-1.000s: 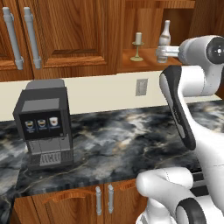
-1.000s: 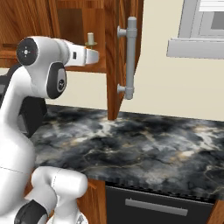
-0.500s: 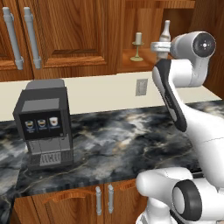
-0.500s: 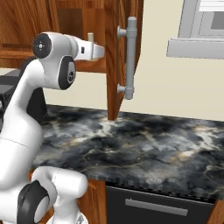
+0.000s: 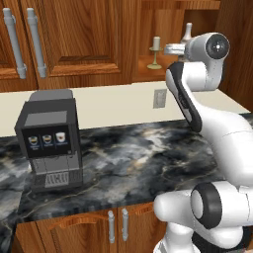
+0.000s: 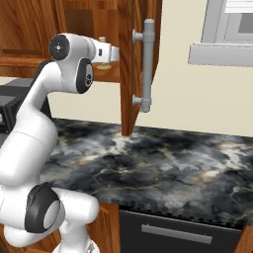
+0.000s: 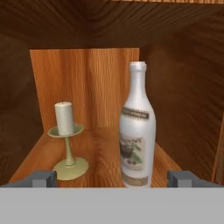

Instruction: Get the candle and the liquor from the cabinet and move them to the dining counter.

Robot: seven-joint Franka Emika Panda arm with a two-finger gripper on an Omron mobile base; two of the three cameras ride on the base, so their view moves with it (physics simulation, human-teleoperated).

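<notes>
A robot arm (image 5: 207, 133) made of smooth, glossy white shells with rounded, swollen segments. Each joint ends in a circular dark grey to black cap; one cap near the top of the arm carries a small pale dot at its centre. A black band runs lengthwise down the side of the upper link. From the right base camera the same arm (image 6: 47, 143) shows white links, dark round joint discs, and a short white boxy hand section at its end. The gripper (image 7: 112, 179) has two small, blocky, dark grey fingertips (image 7: 41, 178) with flat tops.
</notes>
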